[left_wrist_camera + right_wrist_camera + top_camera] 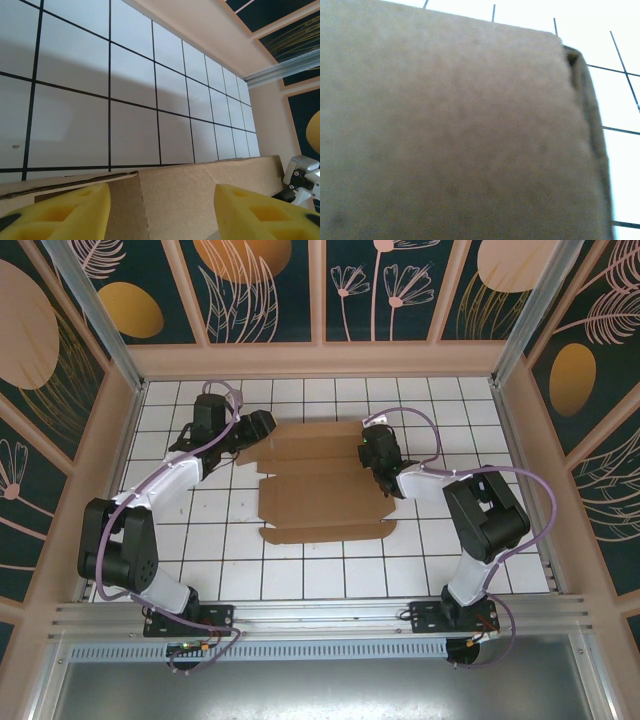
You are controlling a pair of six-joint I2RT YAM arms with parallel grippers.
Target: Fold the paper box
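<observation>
Where the left jaws stand at the far left corner of the paper box [322, 495], their yellow pads [65, 212] are spread wide. A brown panel's upper edge crosses the gap just ahead of them, and it appears to touch neither pad. Beyond that edge the white-tiled table [75, 100] runs on to the beige wall [200, 30]. To the right of these jaws, past the panel's end, a white and grey part of the right arm [304, 176] sits near.

The right jaws are pressed together at the sheet's right side, across from the left jaws. Whether a flap lies between them cannot be told. Cardboard lies close against them, and its right edge curls over below a dark notch [571, 57]. Tile shows beyond that edge to the right and past the top edge.

From above, the sheet lies mid-table between the two sets of jaws. There is a narrow band of tile on the near side towards the arm bases and broader strips out to the side walls behind each arm.

The box is plain brown corrugated card, unprinted and die-cut. Crease lines run across it, its outline steps in and out at both sides, and a narrow strip with small end tabs runs along its near edge [325, 534].
</observation>
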